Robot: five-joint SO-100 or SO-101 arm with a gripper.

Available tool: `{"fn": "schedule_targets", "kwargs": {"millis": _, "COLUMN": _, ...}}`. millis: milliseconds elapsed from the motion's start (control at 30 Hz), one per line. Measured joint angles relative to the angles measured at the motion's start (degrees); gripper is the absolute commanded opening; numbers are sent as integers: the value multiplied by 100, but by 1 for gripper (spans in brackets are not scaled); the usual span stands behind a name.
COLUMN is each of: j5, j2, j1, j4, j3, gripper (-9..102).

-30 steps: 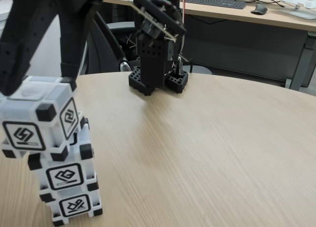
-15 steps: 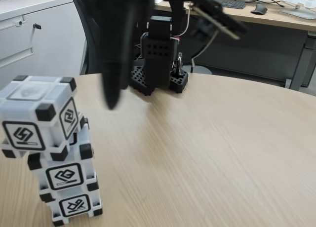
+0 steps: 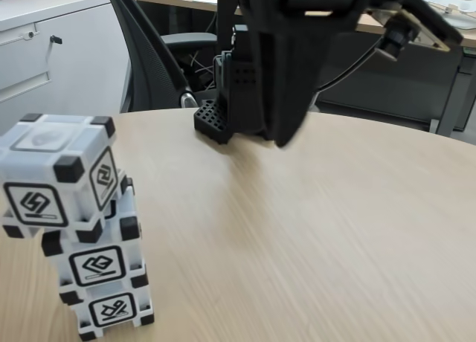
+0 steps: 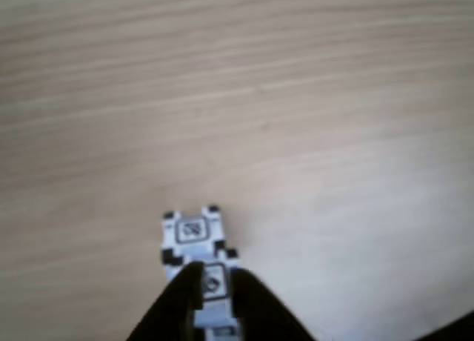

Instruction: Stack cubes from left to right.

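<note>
Table: we are seeing a round light wooden table [image 3: 312, 223], and it is carrying the arm's base and the cubes.
Arm: the black plastic robot arm [image 3: 249, 82] is standing at the far edge of the table in the fixed view, with one blurred dark part hanging above the wood, well apart from the cubes.
Chair: a black office chair [image 3: 149, 67] is standing behind the table.
Cubes: the three white plastic cubes with black corner blocks [image 3: 82, 230] are standing one on another as a tower near the left edge in the fixed view. The top one is sitting a little shifted to the left.
Gripper: in the other view the black two-finger gripper [image 4: 215, 293] is appearing at the bottom edge. Its fingers are standing slightly parted and are holding nothing, and we are seeing the cubes [image 4: 196, 245] in the gap, far below.
</note>
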Motion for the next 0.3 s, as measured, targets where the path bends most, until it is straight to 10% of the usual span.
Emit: {"fn": "schedule_targets", "kwargs": {"millis": 300, "j5": 114, "j2": 413, "j1": -114, "j4": 0, "j3": 0, "gripper": 0}}
